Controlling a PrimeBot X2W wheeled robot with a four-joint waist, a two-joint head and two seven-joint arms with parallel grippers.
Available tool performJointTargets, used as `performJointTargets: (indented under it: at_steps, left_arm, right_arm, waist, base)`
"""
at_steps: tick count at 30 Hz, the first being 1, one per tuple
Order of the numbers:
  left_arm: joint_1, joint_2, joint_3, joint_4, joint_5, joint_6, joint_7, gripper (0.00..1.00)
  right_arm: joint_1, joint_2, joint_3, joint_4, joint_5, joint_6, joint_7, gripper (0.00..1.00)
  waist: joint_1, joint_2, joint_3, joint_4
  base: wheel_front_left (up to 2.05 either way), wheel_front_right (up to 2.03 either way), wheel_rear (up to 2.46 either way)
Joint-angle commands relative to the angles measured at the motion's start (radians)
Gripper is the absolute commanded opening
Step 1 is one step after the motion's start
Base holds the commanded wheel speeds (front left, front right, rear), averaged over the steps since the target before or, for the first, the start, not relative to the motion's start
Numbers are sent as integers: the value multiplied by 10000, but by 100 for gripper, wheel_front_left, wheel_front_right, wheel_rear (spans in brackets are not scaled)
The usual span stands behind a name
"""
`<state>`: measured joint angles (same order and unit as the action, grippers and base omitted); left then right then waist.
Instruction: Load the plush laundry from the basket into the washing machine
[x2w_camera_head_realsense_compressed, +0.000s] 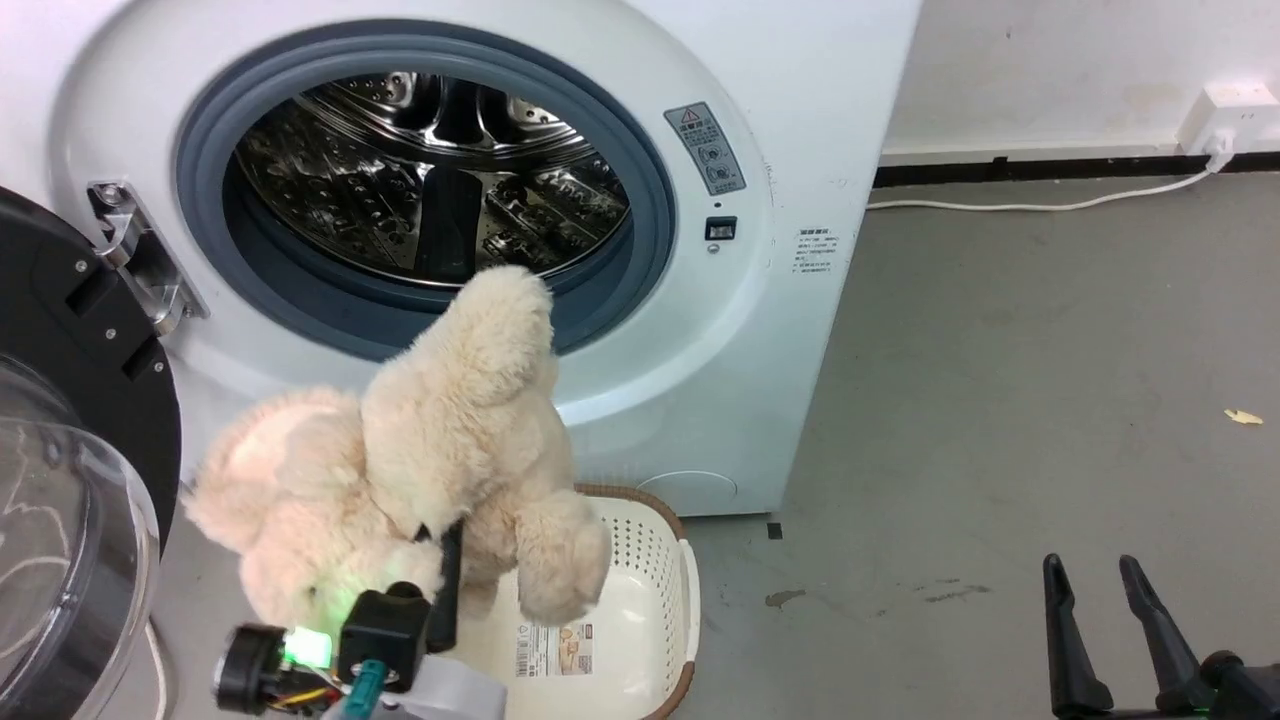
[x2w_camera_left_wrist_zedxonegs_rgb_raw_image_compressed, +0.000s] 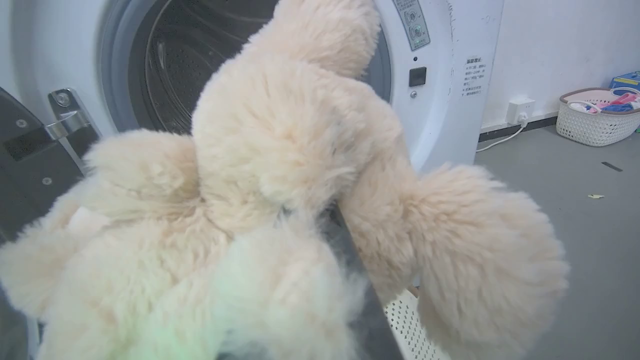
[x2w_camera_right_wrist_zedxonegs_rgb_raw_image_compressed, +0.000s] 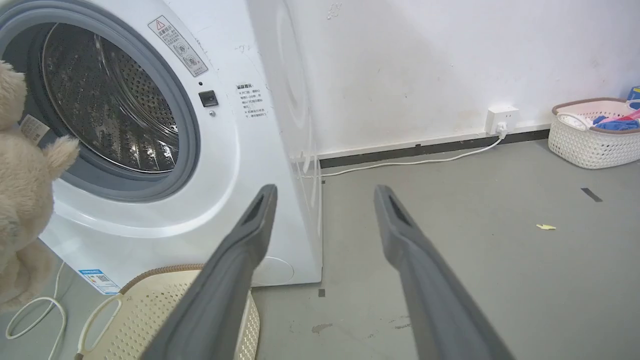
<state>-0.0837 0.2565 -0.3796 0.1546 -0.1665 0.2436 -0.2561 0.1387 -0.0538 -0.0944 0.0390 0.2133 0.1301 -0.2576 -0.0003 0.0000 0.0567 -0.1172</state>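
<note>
Clear washing machine port (x2w_camera_head_realsense_compressed: 425, 185), door (x2w_camera_head_realsense_compressed: 70, 470) off left.

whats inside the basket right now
A label lies on the floor of the basket, which otherwise looks bare. The plush laundry, gripped by the left end effector, hangs over its left part and hides the floor there.

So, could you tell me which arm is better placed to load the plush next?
Left. The left gripper holds the plush laundry raised before the open washing machine; the right gripper sits open, empty, off to the side.
</note>
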Motion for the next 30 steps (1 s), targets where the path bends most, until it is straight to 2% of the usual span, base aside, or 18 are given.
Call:
performJointTargets:
  at_steps: [1, 8, 12, 16, 20, 23, 30]
  left_arm:
    - [-13, 178, 105, -314, 189, -4, -56, 0]
    - [-990, 665, 299, -933, 673, -89, 0, 0]
    - [-2208, 1004, 343, -1057, 963, -303, 668, 0]
    - [-3655, 1101, 544, -1003, 897, -548, 1436, 0]
    - [-5250, 1384, 504, -511, 1276, -824, 2092, 0]
    - [-7114, 1643, 632, 80, 1580, -1030, 2712, 0]
    - [-10009, 2150, 684, 1768, 2027, -1532, 3661, 0]
  right_arm:
    - [118, 33, 92, -78, 81, 6, -42, 100]
    - [-239, 34, 27, -275, 232, 6, -42, 100]
    - [-701, 34, 41, -453, 367, 6, -42, 100]
    - [-1273, 6, -4, -615, 639, 6, -42, 100]
    - [-1875, -86, 154, -708, 937, 6, -42, 100]
    - [-2482, -138, 406, -902, 1274, 6, -42, 100]
    - [-3191, -194, 678, -1034, 1760, 6, -42, 100]
  waist:
    - [3, 0, 130, -75]
    - [3, 0, 1069, -354]
    - [3, 0, 1961, -660]
    - [3, 0, 2959, -977]
    - [3, 0, 3977, -1356]
    - [3, 0, 4917, -1715]
    - [3, 0, 5872, -2282]
  base:
    - [0, 0, 0]
    - [0, 0, 0]
    - [0, 0, 0]
    - [0, 0, 0]
    - [0, 0, 0]
    - [0, 0, 0]
    - [0, 0, 0]
